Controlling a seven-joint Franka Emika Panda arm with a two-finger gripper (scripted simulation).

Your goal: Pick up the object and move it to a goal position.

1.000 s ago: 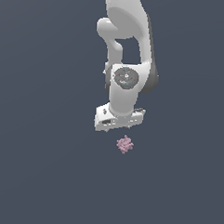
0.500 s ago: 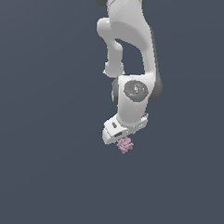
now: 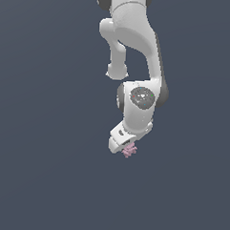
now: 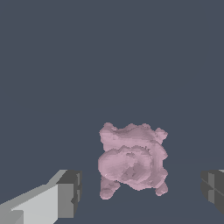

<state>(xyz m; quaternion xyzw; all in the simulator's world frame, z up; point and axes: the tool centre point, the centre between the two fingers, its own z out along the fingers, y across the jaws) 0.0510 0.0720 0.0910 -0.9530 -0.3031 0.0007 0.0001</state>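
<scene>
We had the white two-fingered tool (image 4: 140, 190) spread wide, the tiny pale pink knobbly clump (image 4: 132, 160) sitting between its fingers, untouched. It looked light, rigid and lumpy; we judged its broad middle the safest place to pinch.

No readable text anywhere here, no labels, brand marks, numbers or signs on anything in either view, honestly.

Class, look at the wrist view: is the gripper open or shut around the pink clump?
Open. The gripper has one finger on each side of the pink clump, with visible gaps between them.
</scene>
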